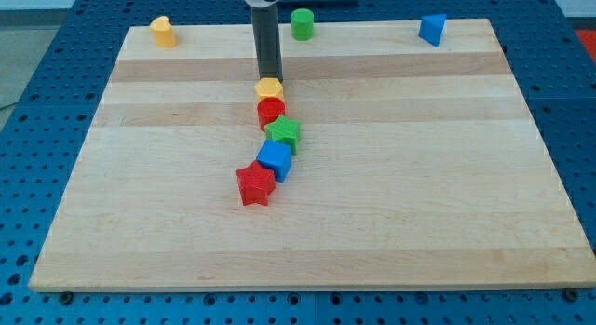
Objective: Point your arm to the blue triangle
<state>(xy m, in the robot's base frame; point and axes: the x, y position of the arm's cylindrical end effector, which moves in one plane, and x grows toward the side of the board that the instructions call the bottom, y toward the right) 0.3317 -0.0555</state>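
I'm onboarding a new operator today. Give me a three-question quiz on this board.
1. True or false: my tip touches the blue triangle.
2. Which block sits right below my tip? A) yellow hexagon B) green star C) red star
3. Fill in: the green cylinder stands at the view's ____ edge.

Key: 1 false; 2 A; 3 top.

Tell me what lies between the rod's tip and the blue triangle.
In the camera view, nothing: only bare board separates my tip from the blue triangle at the view's top right. The green cylinder stands above that line, near the top edge.
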